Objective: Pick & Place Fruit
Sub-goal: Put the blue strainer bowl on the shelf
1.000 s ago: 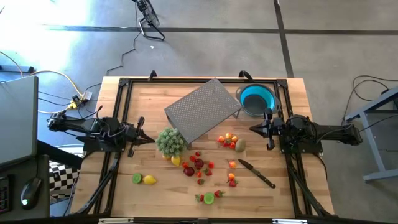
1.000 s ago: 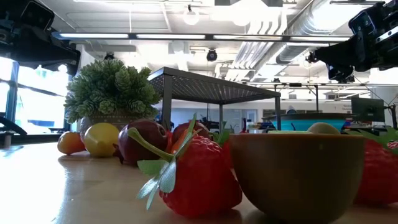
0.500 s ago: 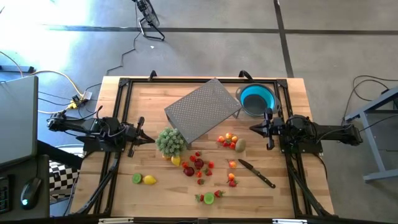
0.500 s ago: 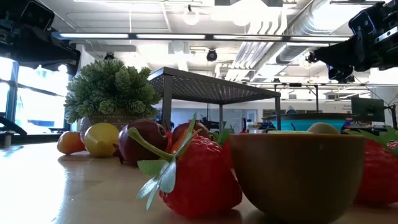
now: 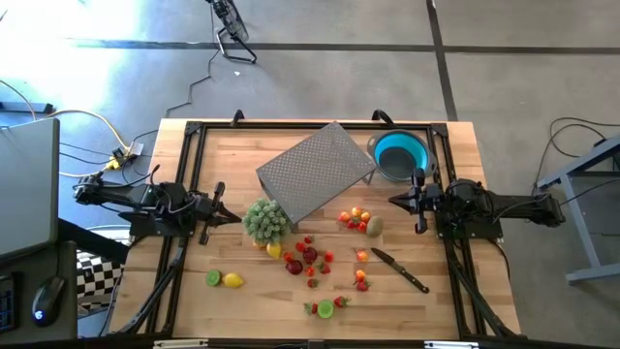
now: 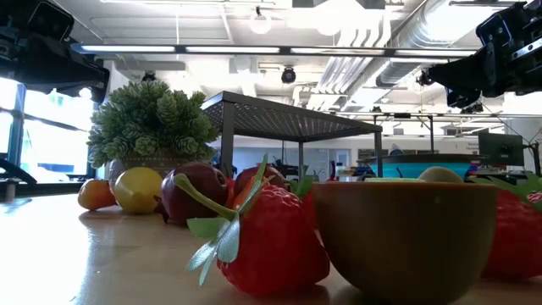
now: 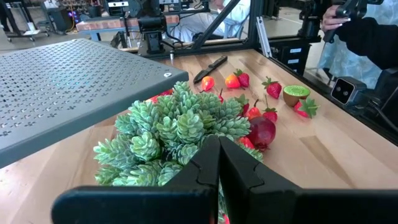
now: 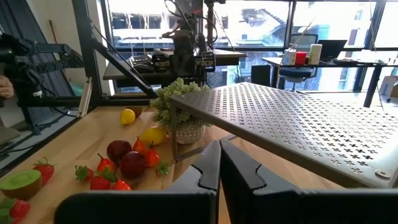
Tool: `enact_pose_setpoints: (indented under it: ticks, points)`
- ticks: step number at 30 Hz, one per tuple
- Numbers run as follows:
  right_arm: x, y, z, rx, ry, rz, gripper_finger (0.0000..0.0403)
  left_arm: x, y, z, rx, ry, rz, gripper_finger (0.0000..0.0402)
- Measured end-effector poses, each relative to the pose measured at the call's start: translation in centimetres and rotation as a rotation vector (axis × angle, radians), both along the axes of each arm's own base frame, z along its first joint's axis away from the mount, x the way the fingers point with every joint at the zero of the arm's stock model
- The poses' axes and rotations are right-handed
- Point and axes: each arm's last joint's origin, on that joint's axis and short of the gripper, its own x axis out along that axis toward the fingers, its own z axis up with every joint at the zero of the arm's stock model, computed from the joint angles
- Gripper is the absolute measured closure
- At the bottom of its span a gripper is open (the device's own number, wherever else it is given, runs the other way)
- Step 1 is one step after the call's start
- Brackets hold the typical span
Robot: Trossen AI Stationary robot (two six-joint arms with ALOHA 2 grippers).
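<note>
The fruit lies loose on the wooden table. There is a red cluster [image 5: 305,257] at the middle and an orange and brownish-green group [image 5: 360,221] to its right. A lime and a lemon [image 5: 225,279] lie near the front left, and a kiwi half with strawberries [image 5: 325,308] at the front edge. The blue bowl [image 5: 399,155] stands at the far right. My left gripper [image 5: 235,219] hovers shut at the left side, pointing at the potted plant. My right gripper [image 5: 392,201] hovers shut at the right side, just nearer than the bowl. Neither holds anything.
A grey perforated metal stand [image 5: 315,173] stands on legs at the far middle. A potted green plant [image 5: 265,221] sits by its near left corner. A black-handled knife [image 5: 399,269] lies right of the fruit. A black frame [image 5: 194,131] runs round the table. A person's sleeve [image 7: 367,31] shows beyond it.
</note>
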Motion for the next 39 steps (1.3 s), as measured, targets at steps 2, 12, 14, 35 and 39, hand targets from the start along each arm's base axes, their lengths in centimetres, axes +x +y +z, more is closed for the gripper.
enact_pose_setpoints:
  ticks: [2, 12, 14, 35, 39]
  points:
    - [0.0, 0.0, 0.01, 0.0, 0.0, 0.0, 0.0401, 0.0, 0.0, 0.0, 0.0, 0.0, 0.0, 0.0401]
    - [0.0, -0.01, 0.01, 0.0, 0.0, -0.001, 0.0401, 0.0, 0.0, 0.0, 0.032, -0.006, -0.005, 0.0401]
    - [0.0, -0.03, 0.0, 0.001, 0.0, -0.009, 0.0401, 0.0, 0.0, 0.01, 0.032, -0.006, -0.005, 0.0401]
    - [0.0, -0.02, 0.0, 0.019, 0.0, -0.007, 0.0401, 0.0, 0.01, 0.01, 0.042, -0.008, -0.005, 0.0401]
    - [0.0, -0.02, 0.0, 0.019, 0.0, -0.007, 0.0401, 0.0, 0.01, 0.0, 0.042, -0.008, -0.004, 0.0401]
